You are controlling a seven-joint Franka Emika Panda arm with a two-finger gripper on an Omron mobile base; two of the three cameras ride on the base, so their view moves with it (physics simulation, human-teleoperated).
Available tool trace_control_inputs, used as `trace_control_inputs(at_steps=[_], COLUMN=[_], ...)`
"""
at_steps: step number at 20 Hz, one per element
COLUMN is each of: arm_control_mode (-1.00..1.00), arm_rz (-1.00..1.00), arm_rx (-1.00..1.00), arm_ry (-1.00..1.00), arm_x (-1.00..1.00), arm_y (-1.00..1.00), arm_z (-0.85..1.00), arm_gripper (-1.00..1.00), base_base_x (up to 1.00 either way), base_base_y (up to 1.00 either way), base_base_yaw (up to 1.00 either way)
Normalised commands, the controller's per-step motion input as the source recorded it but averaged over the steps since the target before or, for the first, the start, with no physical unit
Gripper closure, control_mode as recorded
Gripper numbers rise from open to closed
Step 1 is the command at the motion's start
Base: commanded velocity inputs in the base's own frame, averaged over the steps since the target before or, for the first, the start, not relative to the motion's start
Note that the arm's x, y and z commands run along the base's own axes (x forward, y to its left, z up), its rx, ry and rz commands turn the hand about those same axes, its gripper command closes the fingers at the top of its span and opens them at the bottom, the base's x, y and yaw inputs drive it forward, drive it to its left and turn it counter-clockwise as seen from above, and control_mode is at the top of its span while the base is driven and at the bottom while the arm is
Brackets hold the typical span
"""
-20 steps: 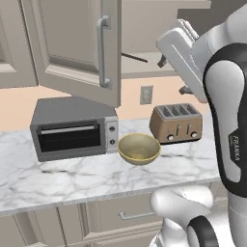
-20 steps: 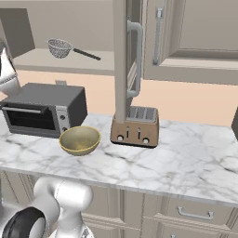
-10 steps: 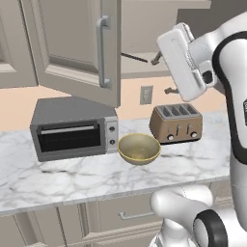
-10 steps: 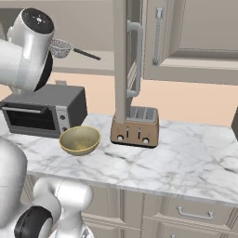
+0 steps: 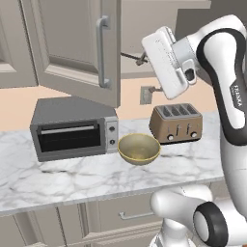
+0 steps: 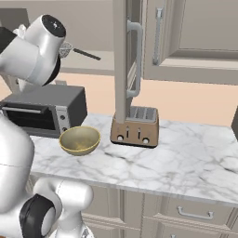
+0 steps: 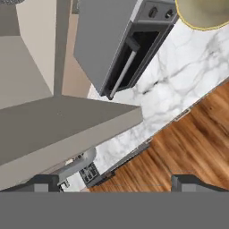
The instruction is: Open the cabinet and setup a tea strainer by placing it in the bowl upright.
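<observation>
- Up by the open cabinet (image 5: 72,48), I see my gripper (image 7: 114,181) with fingertips apart, holding nothing.
- Tea strainer (image 6: 66,49) sits on its shelf.
- Bowl (image 5: 139,148) rests between toaster oven (image 5: 72,128) and toaster (image 5: 176,123).

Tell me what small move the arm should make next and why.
Probably ease the gripper toward the tea strainer on the shelf: the cabinet door already stands open, the fingers look open and empty, and the bowl waits on the counter.
</observation>
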Motion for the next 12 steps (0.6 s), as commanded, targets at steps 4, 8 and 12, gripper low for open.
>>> trace_control_inputs(at_steps=[4,8,12], arm_control_mode=[-1.0,-1.0,-1.0], arm_rz=[0.0,0.0,0.07], arm_rx=[0.23,0.2,0.11], arm_ry=[0.09,0.03,0.0], arm_x=[0.65,0.57,0.41], arm_y=[0.01,0.0,0.12], arm_z=[-0.02,-0.14,-0.21], arm_gripper=[-1.0,-1.0,-1.0], base_base_x=[0.0,0.0,0.0], base_base_y=[0.0,0.0,0.0], base_base_yaw=[0.0,0.0,0.0])
